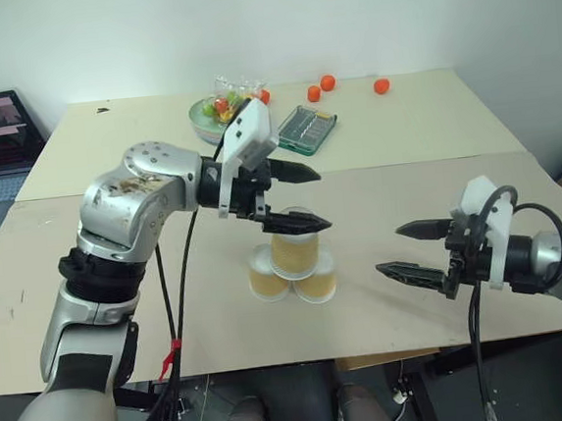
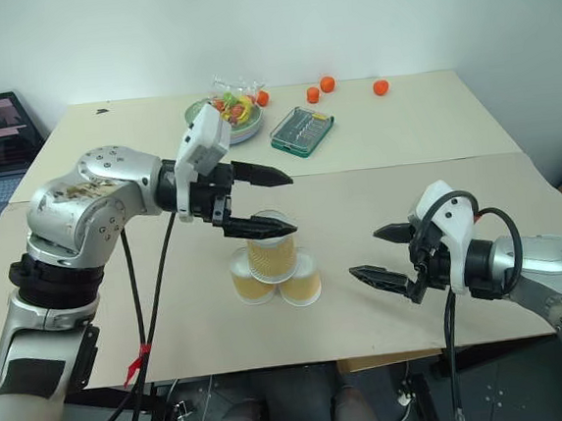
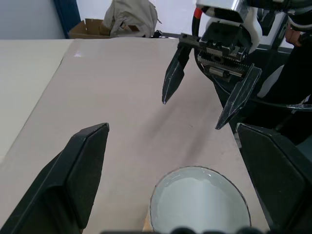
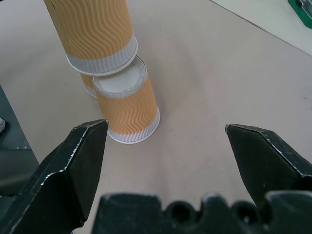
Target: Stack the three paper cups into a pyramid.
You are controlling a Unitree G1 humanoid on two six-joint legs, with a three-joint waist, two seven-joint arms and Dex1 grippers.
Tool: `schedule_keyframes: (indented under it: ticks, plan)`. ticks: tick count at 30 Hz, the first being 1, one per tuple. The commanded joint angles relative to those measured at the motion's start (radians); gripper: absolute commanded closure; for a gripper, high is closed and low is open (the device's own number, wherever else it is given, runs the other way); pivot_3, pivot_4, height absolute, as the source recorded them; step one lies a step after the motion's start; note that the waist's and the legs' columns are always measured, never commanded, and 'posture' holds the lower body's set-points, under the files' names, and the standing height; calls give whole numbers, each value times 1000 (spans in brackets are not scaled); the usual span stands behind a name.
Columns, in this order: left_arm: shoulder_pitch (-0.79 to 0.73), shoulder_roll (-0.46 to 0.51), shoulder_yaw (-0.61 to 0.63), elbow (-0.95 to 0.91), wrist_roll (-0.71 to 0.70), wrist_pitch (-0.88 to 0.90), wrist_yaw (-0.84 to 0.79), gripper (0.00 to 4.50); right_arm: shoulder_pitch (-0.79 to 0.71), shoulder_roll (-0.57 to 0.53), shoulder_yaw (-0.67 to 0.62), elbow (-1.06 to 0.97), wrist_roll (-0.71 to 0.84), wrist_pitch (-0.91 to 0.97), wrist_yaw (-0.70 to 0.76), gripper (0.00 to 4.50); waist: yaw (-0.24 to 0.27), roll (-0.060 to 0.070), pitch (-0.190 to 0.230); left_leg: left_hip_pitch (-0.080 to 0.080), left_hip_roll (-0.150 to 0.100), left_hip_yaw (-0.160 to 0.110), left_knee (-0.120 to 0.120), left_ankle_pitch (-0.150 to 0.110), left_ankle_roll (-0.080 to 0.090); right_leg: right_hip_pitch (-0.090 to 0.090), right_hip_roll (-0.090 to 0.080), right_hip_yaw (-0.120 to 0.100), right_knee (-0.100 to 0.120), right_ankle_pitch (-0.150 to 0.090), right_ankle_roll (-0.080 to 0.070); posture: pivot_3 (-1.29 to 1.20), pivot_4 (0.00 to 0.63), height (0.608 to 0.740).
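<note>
Already the three paper cups (image 1: 292, 265) stand as a pyramid on the tan table (image 1: 437, 305): two upside-down cups side by side, the third resting across their white bases. From the head views the far bottom cup (image 1: 266, 274) is partly hidden behind the top cup (image 1: 294, 251), and the lower black finger of the left gripper (image 1: 295, 197) crosses in front of the top cup's upper end, so contact there is hard to judge. That gripper is released, its jaws wide apart, just above the stack. Its wrist view looks down on the top cup's white base (image 3: 199, 202), cut off at the frame edge, with nothing between the fingers. The right gripper (image 2: 381, 253) hovers beside the stack, jaws spread and empty. Its wrist view shows the near bottom cup (image 4: 126, 109) whole, while the top cup is cropped and the other bottom cup barely peeks out behind.
</note>
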Motion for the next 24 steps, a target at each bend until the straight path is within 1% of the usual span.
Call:
schedule_keyframes:
  ticks: [1,5,6,8,9,12,13,14,16,19,21,24]
  plan:
    - [-86,24,82,45,-14,14,22,36,-3,-19,-31,-12,10,-15,16,0,-1,0,0,0,0,0,0,0,0,0,0,0,0,0,0,0,150,740]
    - [-166,87,173,136,-23,49,42,36,32,-44,-85,7,9,-13,52,0,-3,0,0,1,0,0,0,0,0,0,0,0,1,0,0,0,150,740]
    - [-175,106,195,151,-43,93,45,36,37,-52,-99,16,10,-14,60,0,-7,0,0,0,0,0,0,0,0,-1,1,0,0,0,0,0,150,740]
    - [-168,129,221,156,-56,112,50,36,42,-61,-119,29,9,-18,69,0,-12,0,0,0,0,0,0,0,1,0,1,0,0,0,0,0,150,740]
    - [-139,169,221,139,-66,137,23,36,47,-66,-134,37,4,-21,74,0,-12,0,0,0,0,0,0,0,1,0,0,1,0,0,0,0,150,740]
    - [39,291,256,62,-63,125,-23,36,69,-60,-191,55,-9,-33,69,0,-24,2,-1,2,0,1,-1,0,1,0,0,2,0,0,0,0,150,740]
    - [90,306,279,46,-65,111,-18,36,82,-56,-206,57,-9,-33,70,0,-25,2,-1,4,1,3,-3,0,1,0,0,4,0,0,0,0,150,740]
    - [156,322,291,32,-39,69,-4,36,107,-56,-220,57,-18,-41,78,0,-24,2,-1,6,1,5,-5,0,1,1,1,6,1,0,0,0,150,740]
    - [276,343,321,8,-7,15,24,36,149,-53,-241,62,-43,-60,85,0,-21,1,-1,6,2,5,-5,0,1,1,2,5,1,0,0,0,150,740]
    - [414,331,371,-33,1,-22,81,36,180,-36,-256,81,-66,-89,81,0,-18,1,0,6,2,5,-5,0,1,1,1,6,0,0,-1,0,150,740]
    - [466,323,385,-56,-1,-36,106,36,188,-27,-257,92,-77,-111,87,0,-17,0,0,6,3,6,-4,0,1,1,2,6,0,0,-1,0,150,740]
    - [586,280,400,-131,10,-75,170,36,212,-2,-237,130,-125,-174,94,0,-12,0,0,7,3,6,-5,-1,1,2,2,6,0,1,-1,0,150,740]
